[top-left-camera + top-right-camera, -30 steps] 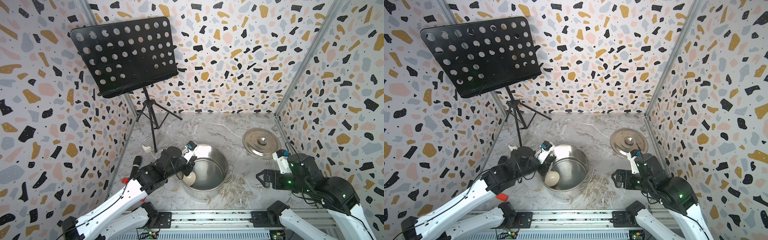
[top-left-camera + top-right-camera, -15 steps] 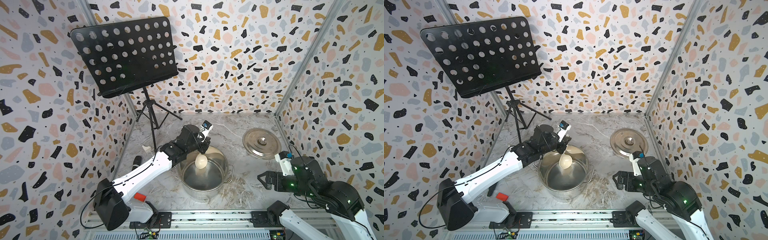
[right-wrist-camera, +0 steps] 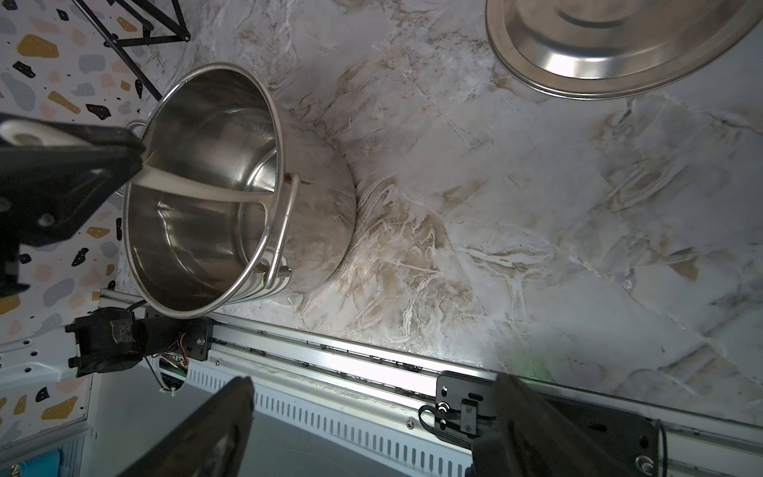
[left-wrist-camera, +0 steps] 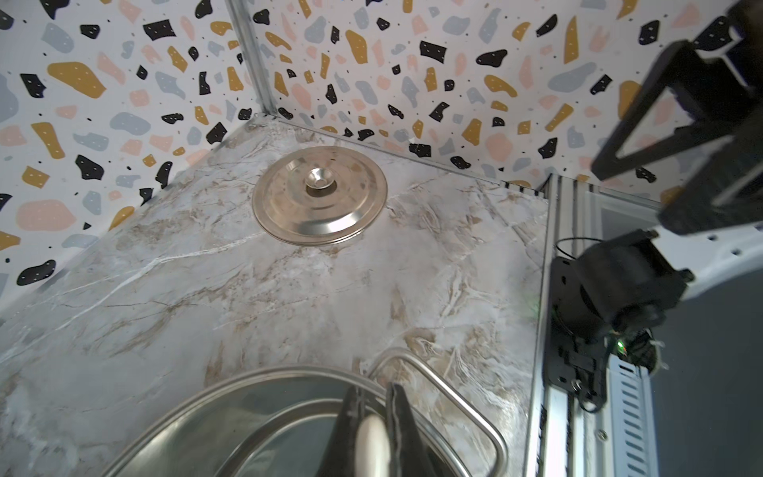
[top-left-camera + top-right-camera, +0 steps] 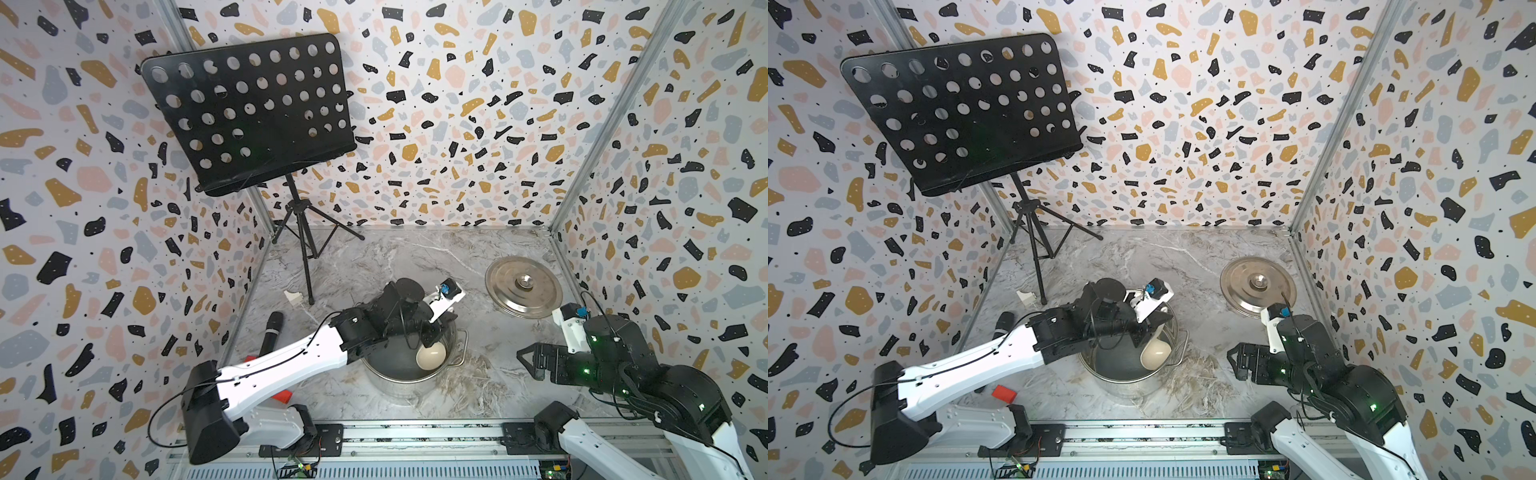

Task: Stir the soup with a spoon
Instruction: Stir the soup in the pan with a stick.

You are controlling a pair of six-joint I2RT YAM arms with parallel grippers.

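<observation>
**Spoon stands steep in the pot, bowl down by the right wall**

By the left wall a black microphone [image 5: 271,332] lies on the marble surface [image 5: 415,266], its length running front to back. A music stand [image 5: 249,112] rises on its tripod behind it.

The left arm reaches from the front left corner across the left rim of the pot [image 5: 399,388]. The left fingers [image 4: 398,429] are closed on the handle of the cream spoon [image 5: 431,355], gripping it above the pot's mouth. The spoon's long axis is steep, with the handle up in the grip and the bowl down in the pot's shiny inside. The bowl sits close to the right wall, just beside the loop handle [image 4: 454,397] on that side. In the right wrist view the spoon handle slants from the grip down to the pot's floor near that wall. Bright steel floor lies open to the left of the bowl.

The pot stands near the front rail. To its right is a stretch of bare marble, then the lid [image 5: 523,286] lying flat, knob up, close to the right wall and farther back.

The right fingers [image 5: 528,357] are spread wide with nothing between them. They hang over the marble right of the pot, apart from it and pointing toward it.
</observation>
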